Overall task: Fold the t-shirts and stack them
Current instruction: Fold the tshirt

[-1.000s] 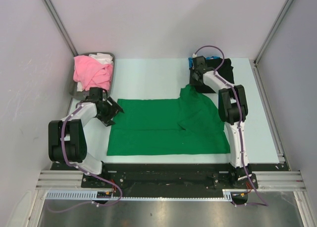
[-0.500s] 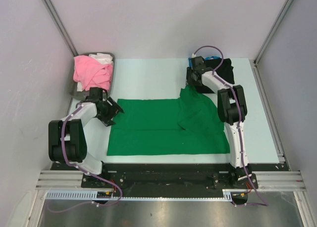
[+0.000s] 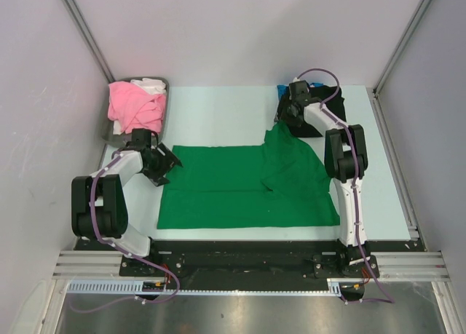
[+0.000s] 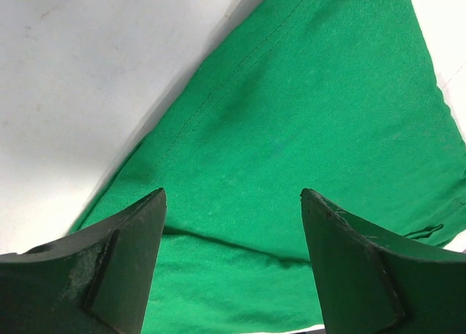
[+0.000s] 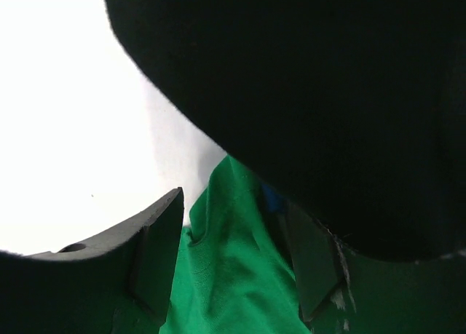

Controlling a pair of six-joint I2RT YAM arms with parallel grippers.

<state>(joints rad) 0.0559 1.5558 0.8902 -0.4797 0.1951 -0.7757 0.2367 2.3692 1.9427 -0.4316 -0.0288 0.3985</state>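
A green t-shirt (image 3: 233,192) is spread flat on the pale table (image 3: 218,108), with its right part folded over toward the middle. The left gripper (image 3: 164,165) is poised at the shirt's left edge; its jaws are seen apart above the green cloth, with nothing clamped. The right gripper (image 3: 284,120) is placed at the shirt's far right corner, just beside a black t-shirt (image 3: 333,101); its 2 fingers (image 5: 149,257) are seen apart, with green cloth showing in the gap. A sliver of blue t-shirt (image 3: 280,92) is visible beside the black one. A pink t-shirt (image 3: 131,105) and a white t-shirt (image 3: 151,84) are heaped in the grey tray (image 3: 108,136) at the far left.
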